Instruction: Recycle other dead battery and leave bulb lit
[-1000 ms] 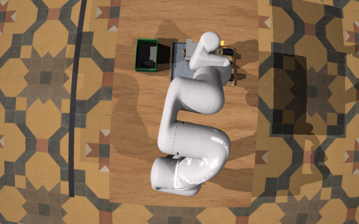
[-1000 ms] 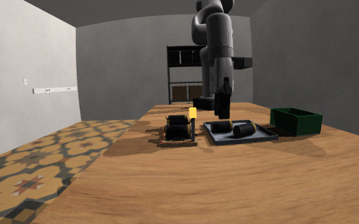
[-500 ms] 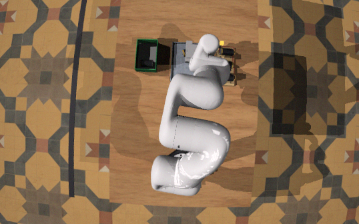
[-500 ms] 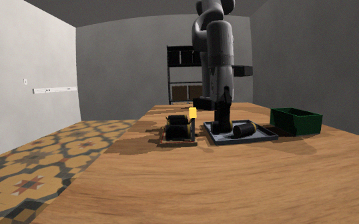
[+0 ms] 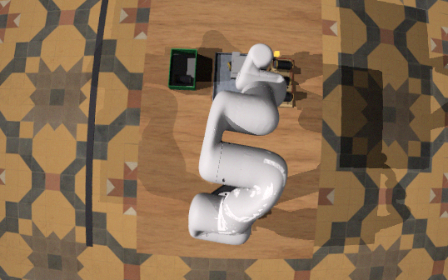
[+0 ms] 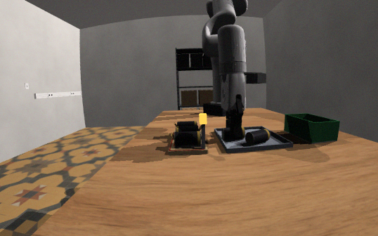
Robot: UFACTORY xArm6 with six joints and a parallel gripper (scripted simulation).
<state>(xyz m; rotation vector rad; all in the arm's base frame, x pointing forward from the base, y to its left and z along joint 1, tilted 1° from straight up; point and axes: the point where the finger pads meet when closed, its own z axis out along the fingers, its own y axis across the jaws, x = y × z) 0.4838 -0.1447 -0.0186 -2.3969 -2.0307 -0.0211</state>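
Two tray batteries (image 6: 257,136), exterior only.

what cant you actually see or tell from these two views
- Top view: the arm covers most of the tray and the holder.
- Exterior view: the green box wall hides its contents.
- Exterior view: the end effector is down over a tray battery; contact is unclear.
- Dead versus good batteries: unreadable.

No text, label, brand, number or sign is showing legibly in either view. The batteries (image 6: 257,136) lying beside the green recycling box (image 6: 311,127) are showing only plain dark casings with yellowish ends, and any polarity marks on the holder (image 6: 188,138) are proving too small to read.
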